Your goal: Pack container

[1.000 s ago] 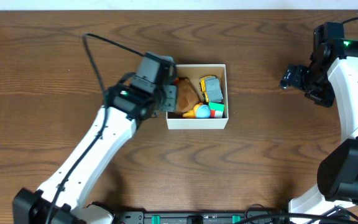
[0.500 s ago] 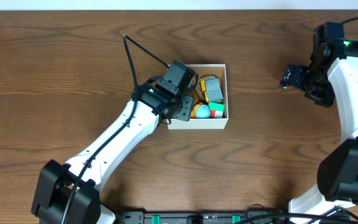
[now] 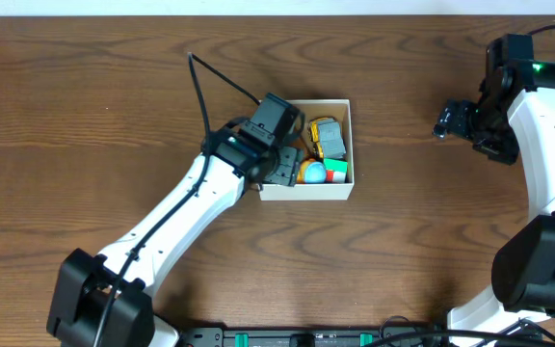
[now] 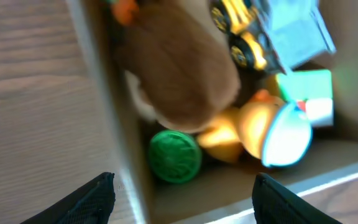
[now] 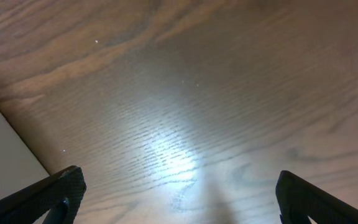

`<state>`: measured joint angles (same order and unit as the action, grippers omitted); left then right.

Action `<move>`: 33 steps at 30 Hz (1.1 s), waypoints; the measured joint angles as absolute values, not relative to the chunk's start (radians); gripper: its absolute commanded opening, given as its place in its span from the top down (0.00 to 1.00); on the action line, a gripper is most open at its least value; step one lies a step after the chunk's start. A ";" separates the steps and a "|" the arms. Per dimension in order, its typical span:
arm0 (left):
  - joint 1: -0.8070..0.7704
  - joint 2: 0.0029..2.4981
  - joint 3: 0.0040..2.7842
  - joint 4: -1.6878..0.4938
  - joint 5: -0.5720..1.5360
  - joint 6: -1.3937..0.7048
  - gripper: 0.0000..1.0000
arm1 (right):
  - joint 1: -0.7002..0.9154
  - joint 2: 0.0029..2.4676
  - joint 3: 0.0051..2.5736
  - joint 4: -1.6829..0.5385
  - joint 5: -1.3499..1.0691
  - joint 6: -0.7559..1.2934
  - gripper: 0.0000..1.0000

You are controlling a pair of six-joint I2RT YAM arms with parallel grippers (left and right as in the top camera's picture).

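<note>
The container (image 3: 308, 189), a small white-walled box with a tan inside, sits mid-table. It holds a brown plush (image 4: 179, 68), a green round toy (image 4: 174, 155), a yellow duck with a pale blue front (image 4: 272, 127), a yellow-and-grey truck (image 3: 328, 137) and a green-red block (image 3: 336, 171). My left gripper (image 4: 182, 202) is open and empty over the box's left wall (image 4: 114, 112), straddling it. My right gripper (image 5: 179, 199) is open and empty above bare wood at the far right (image 3: 448, 120).
The wooden table (image 3: 85, 116) stretches all round the box. A black cable (image 3: 215, 82) loops up from the left arm. A pale edge (image 5: 5, 155) shows at the left of the right wrist view.
My left arm swung right from beside the box's left wall to over the box, then held nearly still. The right arm has not moved.
</note>
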<state>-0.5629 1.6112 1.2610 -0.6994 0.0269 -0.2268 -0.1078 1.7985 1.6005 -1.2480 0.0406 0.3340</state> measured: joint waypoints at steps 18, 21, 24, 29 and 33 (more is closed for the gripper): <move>-0.062 1.403 1.261 -0.734 -0.007 -0.219 0.02 | 0.077 1.647 1.597 -0.880 0.045 0.207 0.01; -0.046 1.398 1.261 -0.764 -0.007 -0.219 0.02 | 0.077 1.645 1.597 -0.938 0.046 0.203 0.01; -0.041 1.357 1.257 -0.779 -0.006 -0.208 0.02 | 0.077 1.623 1.586 -0.976 0.068 0.220 0.01; -0.041 1.173 1.195 -0.770 0.020 -0.184 0.02 | 0.077 1.444 1.469 -0.940 0.091 0.238 0.01; -0.041 0.970 1.061 -0.743 0.046 -0.167 0.02 | 0.078 1.209 1.293 -0.860 0.100 0.249 0.01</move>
